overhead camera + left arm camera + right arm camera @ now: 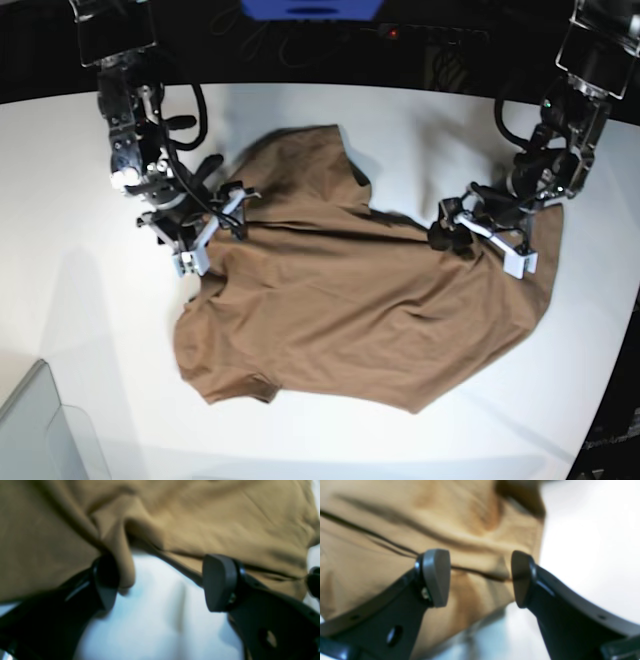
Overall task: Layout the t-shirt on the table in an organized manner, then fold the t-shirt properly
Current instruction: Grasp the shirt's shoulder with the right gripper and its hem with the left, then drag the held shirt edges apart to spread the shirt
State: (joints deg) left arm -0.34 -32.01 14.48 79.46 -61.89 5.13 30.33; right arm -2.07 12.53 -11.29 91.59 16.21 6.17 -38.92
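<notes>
Two grippers hang over the cloth, and both have their jaws spread with nothing pinched between them. Your left gripper (480, 235), on the right side of the base view, sits over the upper right edge of the plain tan-brown short-sleeved cloth t-shirt (350, 320); in its wrist view one dark pad (107, 580) touches a hanging fold while the other stands clear over the large smooth white tabletop (160, 620). Your right gripper (205, 230) straddles the shirt's upper left corner, its fingertips (437, 577) on either side of a dark line.

Notice that the shirt lies rumpled mid-table, its length running roughly between your two grippers, one lobe bunched toward the far edge. Each arm is nearest its own edge, so the spreading pull would likely go outward, away from the middle. A grey translucent bin (45, 430) sits at the near left corner.
</notes>
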